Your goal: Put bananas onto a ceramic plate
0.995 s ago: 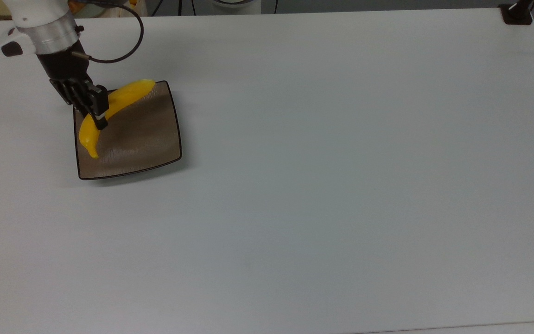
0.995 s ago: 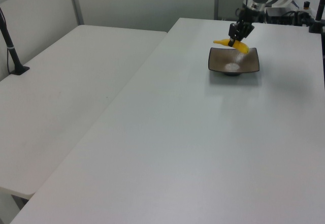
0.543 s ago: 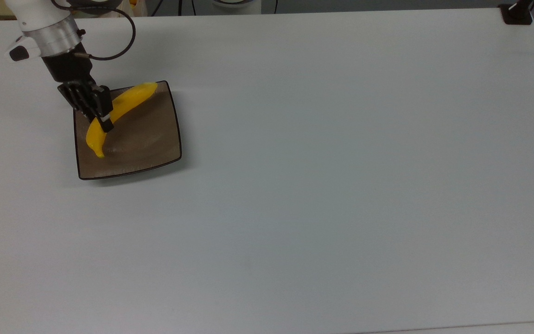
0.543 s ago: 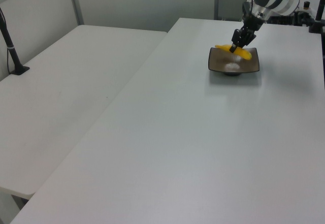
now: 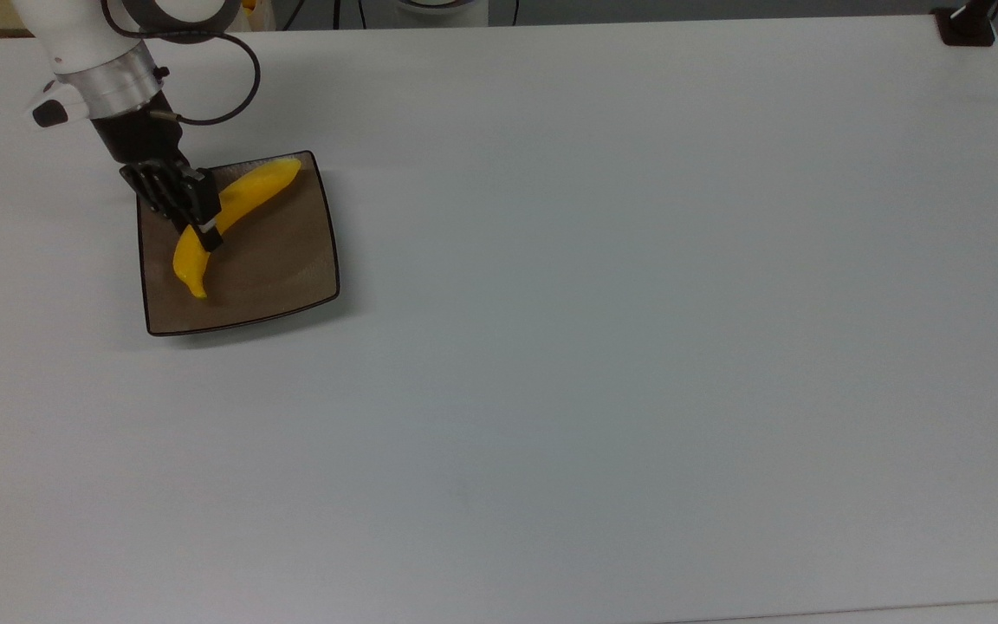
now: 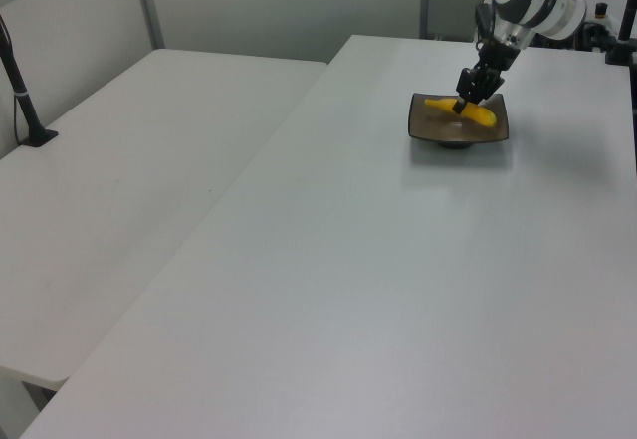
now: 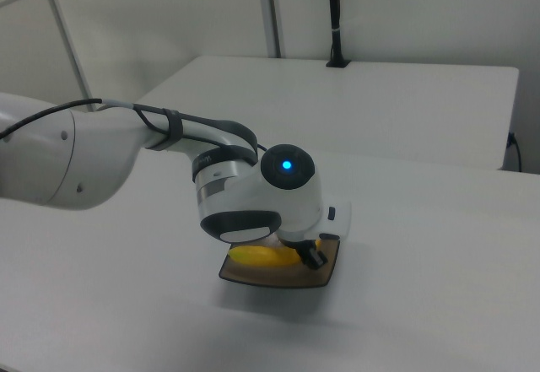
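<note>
A single yellow banana (image 5: 252,189) lies slantwise over the square brown ceramic plate (image 5: 282,260) near the top view's left edge. My gripper (image 5: 209,230) reaches down from the upper left and is shut on the banana's middle. The banana's stem end (image 5: 196,290) points toward the plate's front. In the left view the banana (image 6: 480,116) sits low in the plate (image 6: 438,132) under the gripper (image 6: 461,105). In the right view the arm's wrist covers only a small part of the banana (image 7: 257,258) and part of the plate (image 7: 283,279).
The white table (image 5: 603,347) stretches wide to the top view's right of the plate. A black clamp (image 5: 965,24) sits at its far right corner. A second table (image 6: 149,160) with a black pole (image 6: 22,96) adjoins it on the left view's left.
The gripper has carried the banana down and a little toward the plate's middle. The banana now sits low in the plate instead of hovering over its edge.
</note>
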`<act>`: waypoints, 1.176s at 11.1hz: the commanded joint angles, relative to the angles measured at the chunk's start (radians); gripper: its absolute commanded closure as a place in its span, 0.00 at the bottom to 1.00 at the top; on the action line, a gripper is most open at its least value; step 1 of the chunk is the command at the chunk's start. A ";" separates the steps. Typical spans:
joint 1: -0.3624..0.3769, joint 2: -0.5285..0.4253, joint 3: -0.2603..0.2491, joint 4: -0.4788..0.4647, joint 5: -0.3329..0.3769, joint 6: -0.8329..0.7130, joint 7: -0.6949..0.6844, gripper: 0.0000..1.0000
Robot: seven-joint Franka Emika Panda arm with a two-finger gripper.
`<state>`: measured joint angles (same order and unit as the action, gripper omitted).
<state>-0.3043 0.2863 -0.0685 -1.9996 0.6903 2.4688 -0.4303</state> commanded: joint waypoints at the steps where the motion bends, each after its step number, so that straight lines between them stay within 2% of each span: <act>1: 0.008 -0.009 0.001 -0.016 0.028 0.036 -0.021 0.38; 3: 0.011 -0.019 0.001 -0.010 0.028 0.030 0.005 0.01; 5: 0.016 -0.058 0.001 0.014 0.026 -0.026 0.019 0.00; 7: 0.028 -0.160 -0.002 0.051 -0.024 -0.195 0.019 0.00; 9: 0.031 -0.248 -0.001 0.088 -0.235 -0.365 0.022 0.00; 11: 0.054 -0.263 -0.002 0.223 -0.334 -0.636 0.072 0.00; 13: 0.114 -0.266 -0.002 0.333 -0.449 -0.808 0.232 0.00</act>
<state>-0.2573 0.0091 -0.0608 -1.7814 0.3523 1.8223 -0.3424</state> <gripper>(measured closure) 0.000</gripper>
